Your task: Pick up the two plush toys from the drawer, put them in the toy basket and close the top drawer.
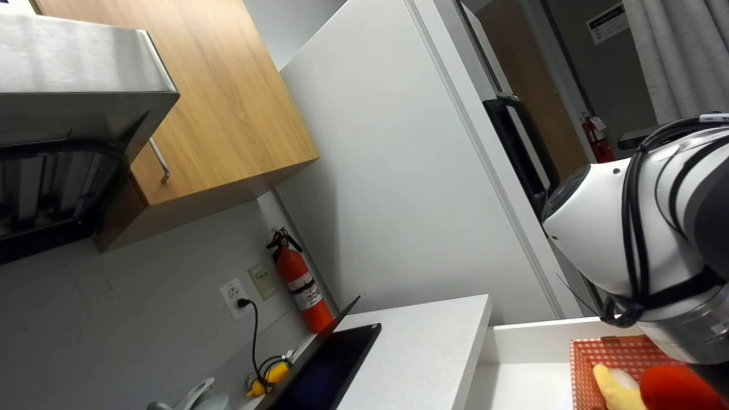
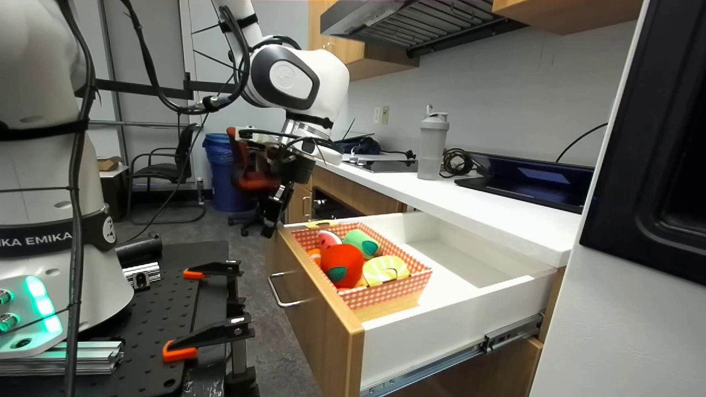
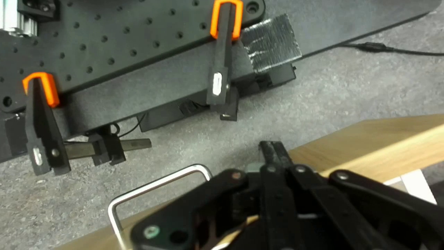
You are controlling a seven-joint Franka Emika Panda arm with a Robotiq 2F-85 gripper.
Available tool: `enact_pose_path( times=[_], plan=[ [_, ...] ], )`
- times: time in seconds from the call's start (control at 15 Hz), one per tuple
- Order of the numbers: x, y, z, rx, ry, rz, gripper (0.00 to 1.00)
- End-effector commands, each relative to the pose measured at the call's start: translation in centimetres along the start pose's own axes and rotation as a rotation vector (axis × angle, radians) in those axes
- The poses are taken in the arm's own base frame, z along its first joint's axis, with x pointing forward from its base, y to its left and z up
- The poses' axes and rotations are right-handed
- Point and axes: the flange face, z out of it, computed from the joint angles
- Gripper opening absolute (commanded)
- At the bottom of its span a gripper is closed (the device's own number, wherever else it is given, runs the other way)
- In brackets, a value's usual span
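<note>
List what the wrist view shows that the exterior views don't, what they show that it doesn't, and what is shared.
Only the wrist view: a distinct patch of grey tape on the black table, which I cannot make out elsewhere.

Only the exterior views, in both: the range hood, the toy basket inside the drawer, and plush toys in that basket.

Shared by the wrist view and an exterior view: the gripper, shut in the wrist view; the drawer's handle; orange-tipped clamps.

Legible: "KA EMIKA" — white, on the black band [image 2: 34, 242] around the robot base [image 2: 96, 292], left end cut off. Near fire extinguisher [image 1: 293, 267] label [image 1: 308, 295], far sign [image 1: 608, 24] — print too blurred to read.
</note>
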Motion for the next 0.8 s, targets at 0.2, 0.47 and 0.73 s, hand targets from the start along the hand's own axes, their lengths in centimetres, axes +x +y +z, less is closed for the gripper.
enact_pose_path(
  times=[0.2, 0.47, 0.73],
  plan=[
    [1.8, -0.5, -2.2, 0.046, 0.193, 0.114, 0.00],
    [2.2, -0.8, -3.4, 0.015, 0.319, 0.165, 0.00],
    [3.2, -0.7, -4.6, -0.028, 0.404, 0.184, 0.00]
  ],
)
